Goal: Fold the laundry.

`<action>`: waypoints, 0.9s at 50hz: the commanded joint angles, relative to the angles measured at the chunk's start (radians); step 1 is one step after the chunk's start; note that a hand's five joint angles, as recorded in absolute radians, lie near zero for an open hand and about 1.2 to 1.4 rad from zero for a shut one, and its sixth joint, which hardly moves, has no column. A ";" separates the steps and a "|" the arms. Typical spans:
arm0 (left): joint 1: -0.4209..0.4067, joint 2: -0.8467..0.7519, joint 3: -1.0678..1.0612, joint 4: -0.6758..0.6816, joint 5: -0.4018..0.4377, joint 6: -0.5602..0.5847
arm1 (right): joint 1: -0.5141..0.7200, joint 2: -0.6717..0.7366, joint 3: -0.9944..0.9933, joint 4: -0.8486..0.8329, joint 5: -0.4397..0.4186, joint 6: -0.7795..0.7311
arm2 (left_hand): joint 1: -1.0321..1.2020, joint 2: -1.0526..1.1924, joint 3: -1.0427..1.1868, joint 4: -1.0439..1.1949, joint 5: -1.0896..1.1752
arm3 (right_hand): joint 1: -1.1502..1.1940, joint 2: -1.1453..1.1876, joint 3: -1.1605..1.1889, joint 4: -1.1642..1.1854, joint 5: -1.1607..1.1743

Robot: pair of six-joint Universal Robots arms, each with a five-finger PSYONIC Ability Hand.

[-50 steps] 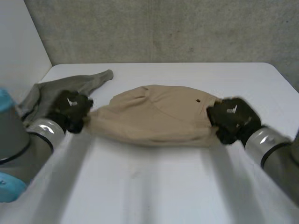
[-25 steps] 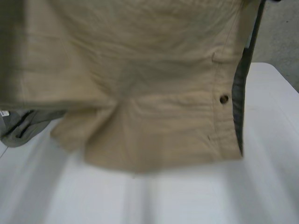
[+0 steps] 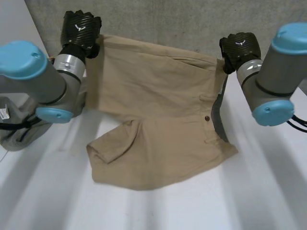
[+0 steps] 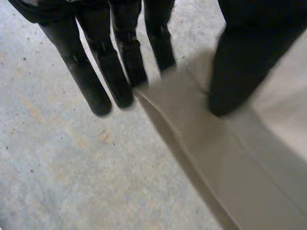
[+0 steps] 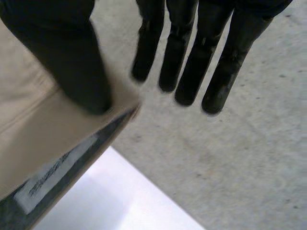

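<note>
We've hoisted the shorts (image 3: 153, 110) mostly off the table (image 3: 268, 191); left hand (image 3: 80, 28) and right hand (image 3: 240, 48) have fingers clamped on the top corners; laying flat next

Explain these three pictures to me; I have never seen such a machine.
This is a two-armed robot at a white table. The wide picture comes from a camera between its arms, looking down. The other two come from wrist cameras, looking along each palm. The left robot hand and right robot hand each pinch a top corner of the tan shorts, holding them up with their lower part on the table. A grey garment lies beside the left arm.
</note>
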 commanded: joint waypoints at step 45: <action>-0.180 0.367 -0.812 -0.569 -0.057 -0.171 | -0.154 -0.192 0.767 0.052 -0.439 -0.485 | -0.016 -0.118 -0.117 -0.120 -0.109 | 0.119 -0.040 -0.050 -0.057 -0.055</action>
